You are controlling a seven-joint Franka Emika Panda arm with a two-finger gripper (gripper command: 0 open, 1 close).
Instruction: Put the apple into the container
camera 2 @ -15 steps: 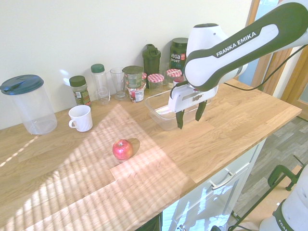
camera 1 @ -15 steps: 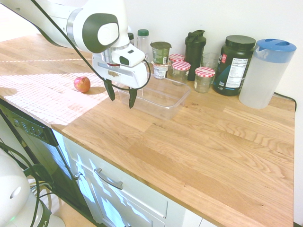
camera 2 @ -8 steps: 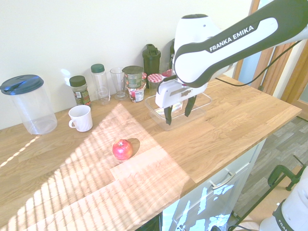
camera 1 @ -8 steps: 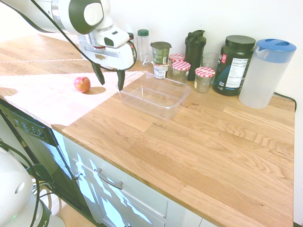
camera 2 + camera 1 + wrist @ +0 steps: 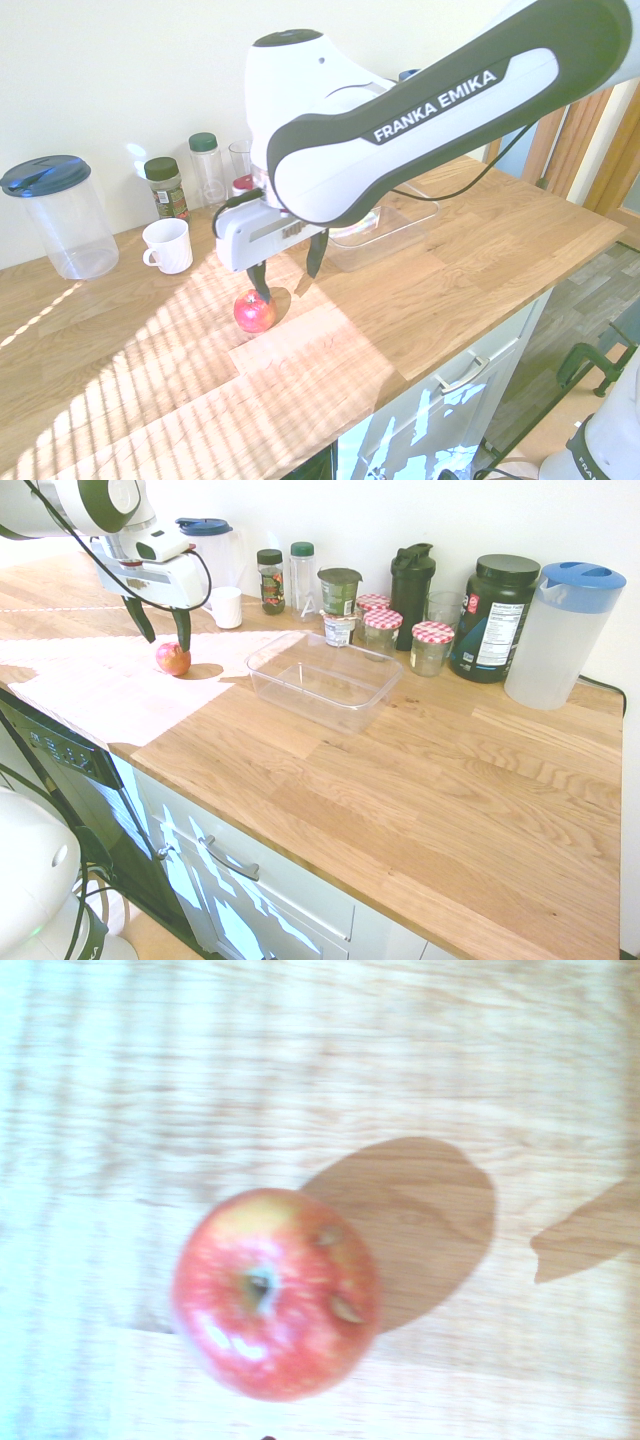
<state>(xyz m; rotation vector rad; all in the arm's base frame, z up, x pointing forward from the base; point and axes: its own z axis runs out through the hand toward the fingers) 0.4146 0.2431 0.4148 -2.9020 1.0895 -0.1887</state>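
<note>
Apple [image 5: 173,660]: standing directly on the table [image 5: 400,810], outside the container [image 5: 350,716], in the upper left of the first exterior view and just left of centre in the second. Red with yellowish patches; stem hollow facing the camera in the wrist view, with dark oval shadow [image 5: 420,1220] alongside.

Fingers [image 5: 184,630]: spread wide apart, pointing down, with nothing held. Located close over the apple. In the first exterior view, one tip overlapping the top right of the fruit, the other just above its upper left. In the second exterior view, one tip overlapping the top of the fruit, the other to its upper right. Contact with the skin: cannot be determined.

Container: clear, rectangular, lidless; placed right of the apple in the first exterior view, well apart from it. Partly hidden behind the arm [image 5: 430,120] in the second.

Surroundings, first exterior view: white mug [image 5: 226,608] beyond the apple, to its upper right; jars with red-checked lids [image 5: 432,648] behind the container; dark shaker bottle [image 5: 410,595] among them. Blue-lidded pitcher [image 5: 562,640] at upper right; another blue-lidded pitcher [image 5: 222,560] behind the mug.
</note>
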